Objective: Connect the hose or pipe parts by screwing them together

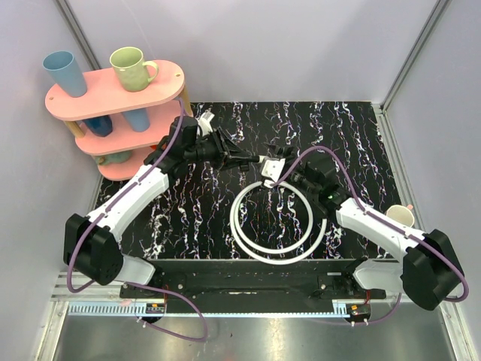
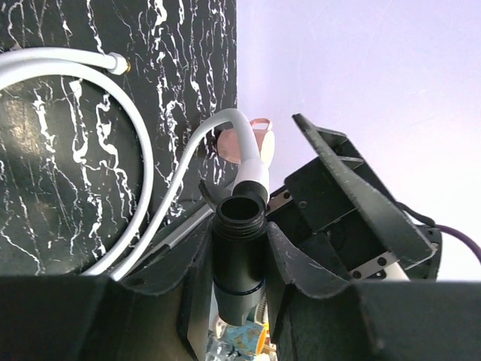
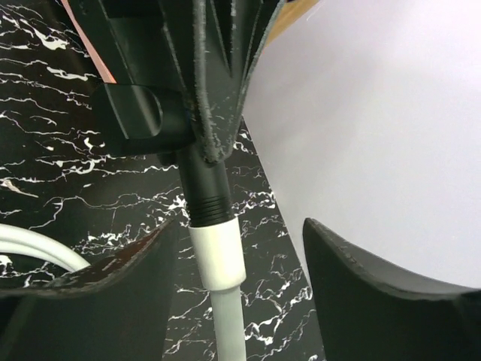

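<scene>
Pink shelf with its cups stands at the far left of the marbled black table, well apart from the work and apparently no part of it. Next across, the left gripper reaches toward the middle with its jaws pinching a black threaded tube. It holds the tube by the body so the open threaded mouth sticks out clear of the fingers, which leaves the thread free to take a mate. At that mouth sits the white collar on the end of the white hose. In the right wrist view the collar butts end to end against the tube and roughly in line with it. How far the threads have engaged cannot be told. The rest of the hose lies coiled on the table nearer the arm bases, its other end fitting loose on the surface, so the coil gives slack for turning. Further right, the right gripper straddles the collar with its jaws spread. One finger is just beside the collar and the other stands apart, so nothing is clamped. My reading is that the gripper is placed to close on the collar and twist it while the left one keeps the tube from spinning. A pale cup rests at the far right, out of the way.
</scene>
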### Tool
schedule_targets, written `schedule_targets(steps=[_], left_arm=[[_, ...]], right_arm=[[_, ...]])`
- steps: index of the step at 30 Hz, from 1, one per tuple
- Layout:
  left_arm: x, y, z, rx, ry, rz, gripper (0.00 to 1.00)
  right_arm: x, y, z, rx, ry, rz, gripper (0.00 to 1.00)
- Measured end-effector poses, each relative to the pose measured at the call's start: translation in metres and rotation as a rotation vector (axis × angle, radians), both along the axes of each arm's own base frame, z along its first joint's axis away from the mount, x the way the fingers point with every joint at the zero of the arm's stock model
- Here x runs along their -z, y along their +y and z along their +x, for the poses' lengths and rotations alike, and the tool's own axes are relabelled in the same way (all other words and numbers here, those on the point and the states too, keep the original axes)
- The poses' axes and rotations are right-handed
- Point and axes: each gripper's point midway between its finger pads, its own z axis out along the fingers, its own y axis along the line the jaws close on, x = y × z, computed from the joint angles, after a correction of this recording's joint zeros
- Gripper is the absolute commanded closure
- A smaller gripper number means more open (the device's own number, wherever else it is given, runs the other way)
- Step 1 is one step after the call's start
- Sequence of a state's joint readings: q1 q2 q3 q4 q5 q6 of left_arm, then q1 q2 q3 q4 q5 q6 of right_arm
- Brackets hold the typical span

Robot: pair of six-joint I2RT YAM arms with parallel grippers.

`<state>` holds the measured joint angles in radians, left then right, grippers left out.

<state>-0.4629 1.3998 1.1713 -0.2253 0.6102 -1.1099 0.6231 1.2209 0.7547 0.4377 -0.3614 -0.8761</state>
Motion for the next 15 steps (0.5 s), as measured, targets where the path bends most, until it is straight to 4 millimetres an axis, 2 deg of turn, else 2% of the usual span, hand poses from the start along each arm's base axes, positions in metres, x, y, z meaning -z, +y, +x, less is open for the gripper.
schedule_targets(steps=[3, 5, 6, 11, 15], left_arm=[[-0.004, -0.001, -0.001, -0.007, 0.024, -0.026, 1.0], [-0.008, -0.001, -0.001, -0.013, 0.032, -0.046, 1.0], [-0.008, -0.001, -0.001, -0.018, 0.035, -0.059, 1.0], [-0.005, 0.002, 0.0, -0.028, 0.042, -0.073, 1.0], [-0.007, 0.005, -0.002, 0.044, -0.116, 0.009, 1.0]], right_arm=[[0.0, 0.003, 0.0, -0.002, -0.025, -0.017, 0.49], [-0.001, 0.006, -0.002, -0.007, -0.043, -0.028, 0.86], [-0.001, 0.008, -0.003, -0.011, -0.049, -0.028, 0.98], [0.006, 0.014, -0.008, -0.04, -0.029, -0.054, 1.0], [0.005, 0.019, -0.011, -0.065, 0.067, -0.051, 1.0]])
